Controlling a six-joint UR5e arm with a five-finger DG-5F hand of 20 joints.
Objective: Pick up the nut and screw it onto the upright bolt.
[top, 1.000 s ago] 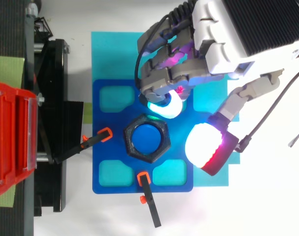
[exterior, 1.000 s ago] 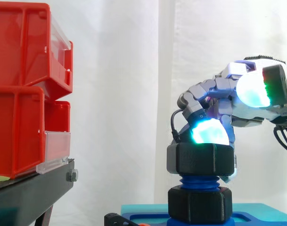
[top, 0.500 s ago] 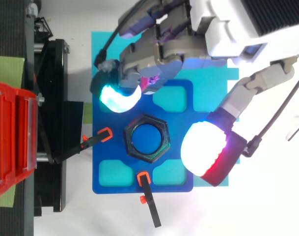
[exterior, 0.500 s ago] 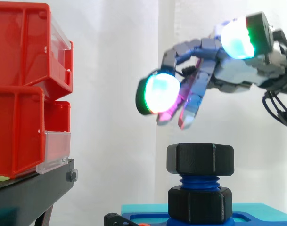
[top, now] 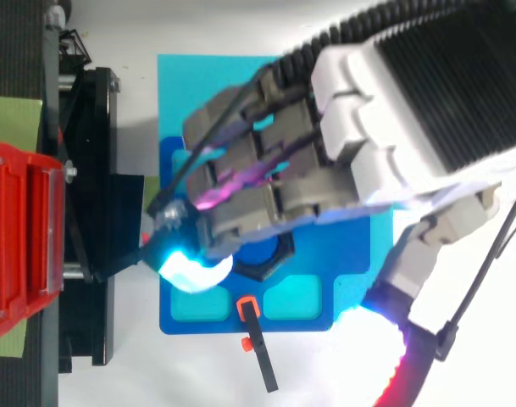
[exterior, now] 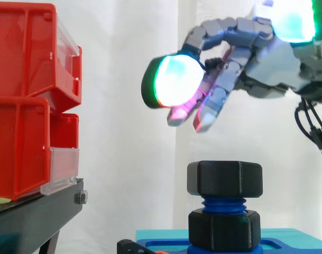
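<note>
Open air lies between the hand (exterior: 266, 69) and the nut (exterior: 224, 179) below it — nothing stands in that gap. The nut sits on the upright bolt (exterior: 222, 204), clear on both sides in the side view. To that view's left, the red bins (exterior: 23, 100) on the black stand (exterior: 39, 217) close off that side, well apart from the bolt. Two low obstacles — clamps — lie at the edges of the blue plate (top: 313, 315).

I count two red bins (exterior: 28, 58) (exterior: 20, 148), two black nuts (exterior: 224, 179) (exterior: 224, 228) on one blue bolt (exterior: 224, 203), one blue plate (top: 317, 263), and one robot hand (exterior: 266, 69).
</note>
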